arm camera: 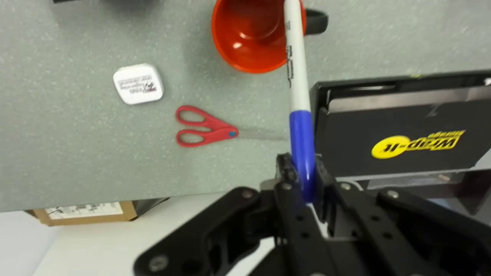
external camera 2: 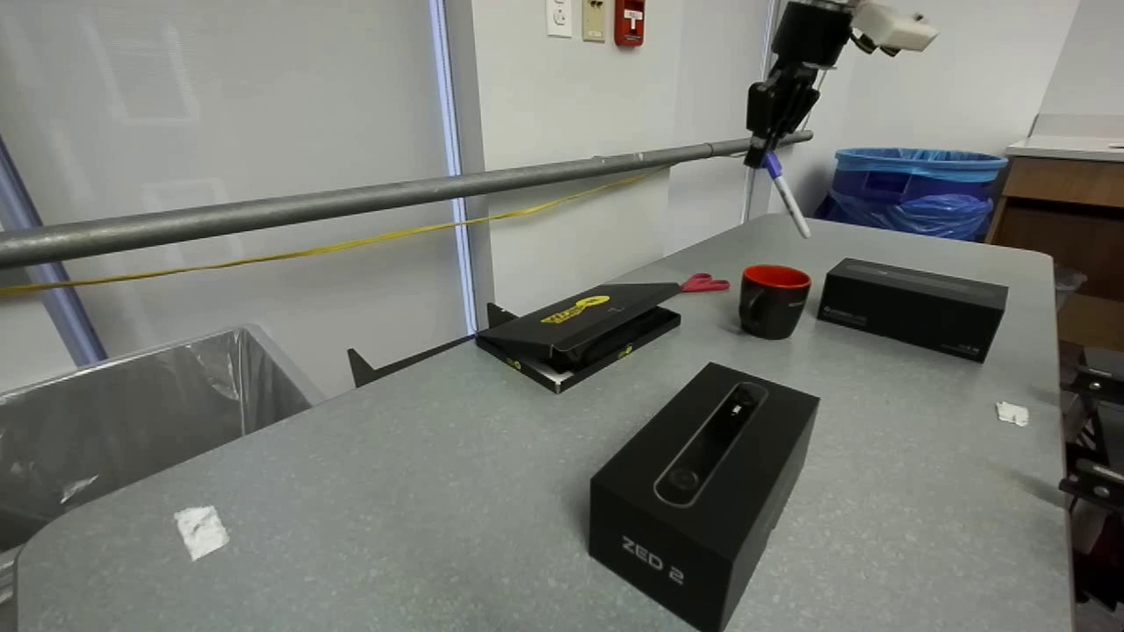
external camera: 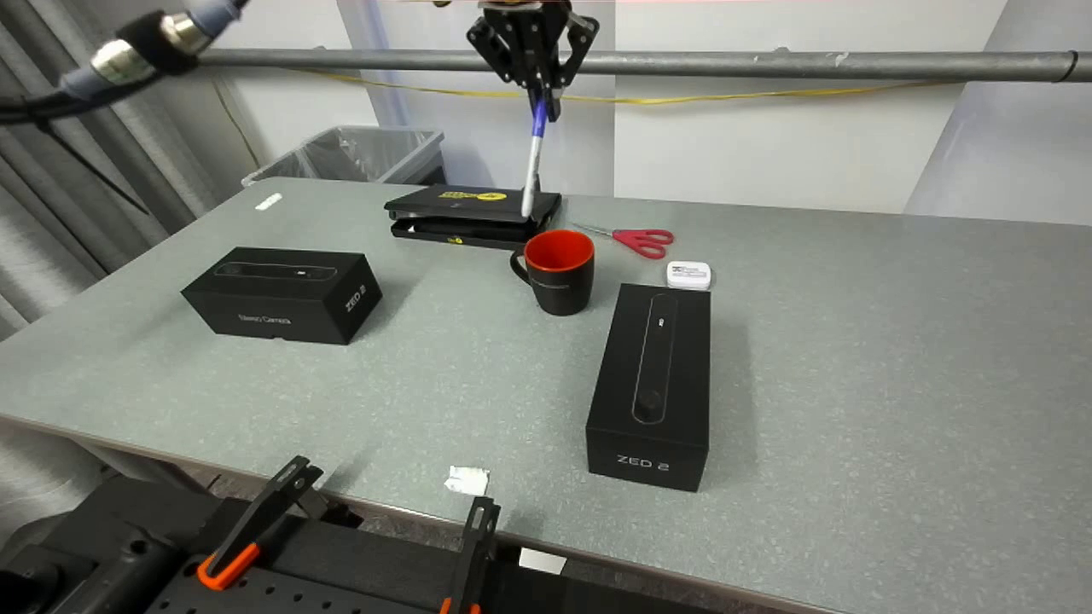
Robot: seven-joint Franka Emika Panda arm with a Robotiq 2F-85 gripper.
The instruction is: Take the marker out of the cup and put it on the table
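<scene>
Gripper [arm camera: 303, 172] (lower centre, wrist view) pinched the marker [arm camera: 296, 80] by its blue end, a hold apt to slip, I judged, should the tip strike the table [arm camera: 76, 153].

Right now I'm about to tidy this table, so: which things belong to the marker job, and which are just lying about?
Job: tool, marker it grips, cup, table.
Lying about: scissors, white case, Wrap-It box, ZED 2 box, another ZED 2 box.

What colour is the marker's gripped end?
Blue; the marker's gripped end shows best in the wrist view.
</scene>
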